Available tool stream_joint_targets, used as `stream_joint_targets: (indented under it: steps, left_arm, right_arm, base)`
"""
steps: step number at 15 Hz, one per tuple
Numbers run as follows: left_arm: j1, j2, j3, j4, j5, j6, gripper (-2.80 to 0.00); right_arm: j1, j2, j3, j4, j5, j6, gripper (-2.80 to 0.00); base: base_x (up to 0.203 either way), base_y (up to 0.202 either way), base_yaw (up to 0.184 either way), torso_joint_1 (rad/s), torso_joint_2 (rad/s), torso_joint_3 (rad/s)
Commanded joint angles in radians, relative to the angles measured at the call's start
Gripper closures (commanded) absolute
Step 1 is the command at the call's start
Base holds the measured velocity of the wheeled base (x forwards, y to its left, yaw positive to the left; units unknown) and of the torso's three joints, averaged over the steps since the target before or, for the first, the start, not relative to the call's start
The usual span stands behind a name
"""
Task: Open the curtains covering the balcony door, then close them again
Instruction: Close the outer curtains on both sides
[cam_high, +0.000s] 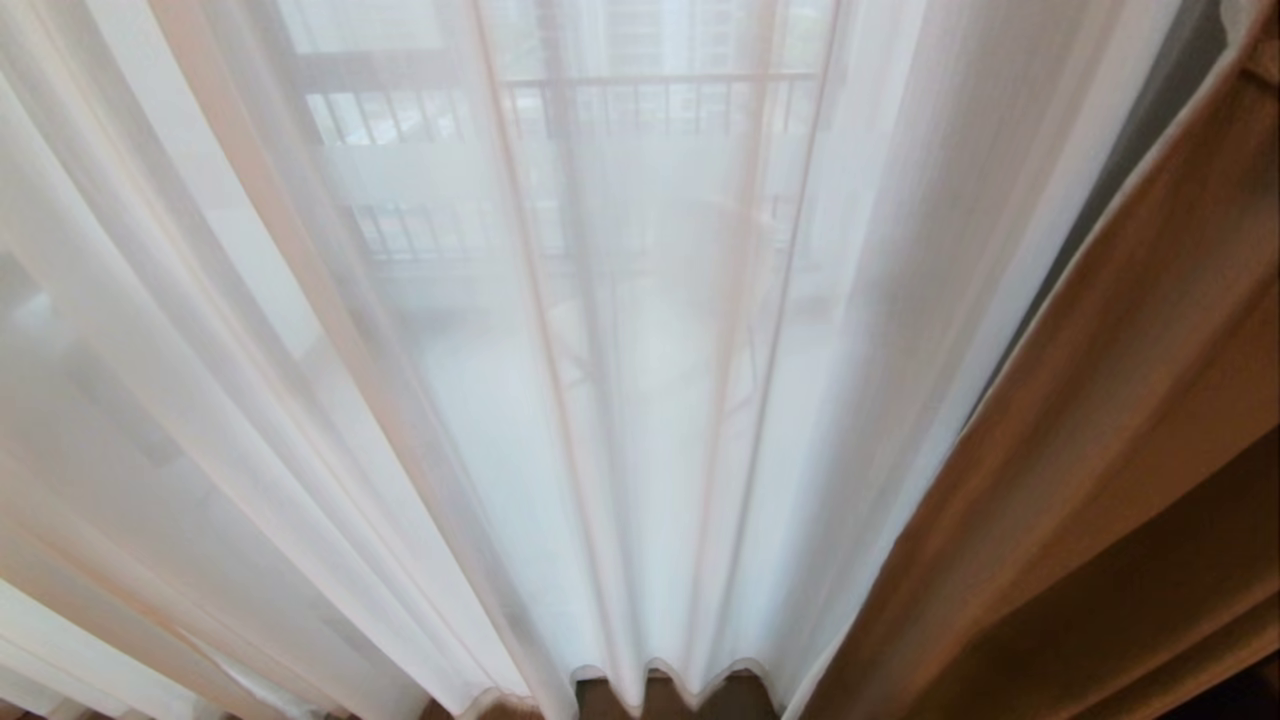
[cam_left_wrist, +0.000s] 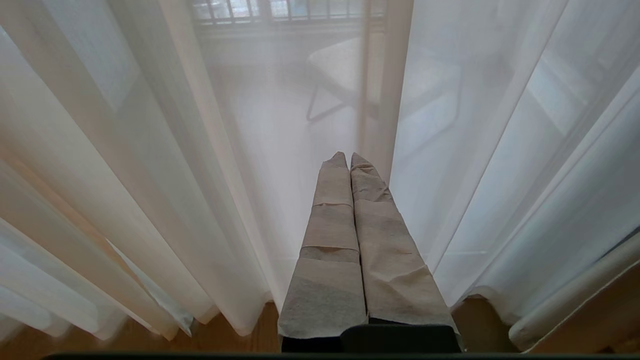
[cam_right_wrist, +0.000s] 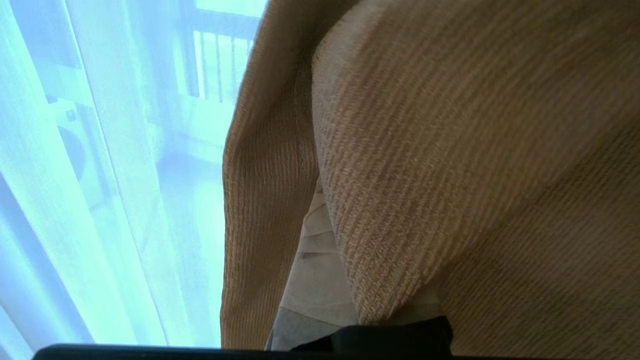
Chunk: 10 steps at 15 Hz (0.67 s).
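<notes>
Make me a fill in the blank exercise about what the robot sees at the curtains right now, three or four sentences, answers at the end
1. The thin white sheer curtain hangs ____ across the glass, so the balcony railing shows only as a hazy shape through it.
2. The thick woven curtain hangs on the robot's ____ side.
3. The left end effector, wrapped in tape, has its fingers ____.
4. The right end effector is mostly hidden by the ____ curtain's folds.

Answers: closed; right; shut; thick woven
</notes>
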Motion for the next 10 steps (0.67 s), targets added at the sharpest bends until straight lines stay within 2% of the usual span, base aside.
stream_joint_targets:
  steps: [1,3,5,10]
  left_arm:
    - [0.0,0.0,0.0,0.0,0.0,0.0,0.0]
    - [0.0,0.0,0.0,0.0,0.001,0.0,0.0]
    - [0.0,0.0,0.0,0.0,0.001,0.0,0.0]
    - [0.0,0.0,0.0,0.0,0.001,0.0,0.0]
  right_arm:
    - [0.093,0.072,-0.01,-0.004,-0.06,-0.014,0.0]
    - [0.199,0.116,-0.03,-0.007,-0.145,-0.028,0.0]
    - [0.282,0.174,-0.065,-0.009,-0.193,-0.036,0.0]
    - [0.375,0.278,-0.158,-0.011,-0.217,-0.061,0.0]
  base:
    - [0.0,0.0,0.0,0.0,0.0,0.0]
    - [0.0,0.0,0.0,0.0,0.0,0.0]
    - [0.0,0.0,0.0,0.0,0.0,0.0]
    - [0.0,0.0,0.0,0.0,0.0,0.0]
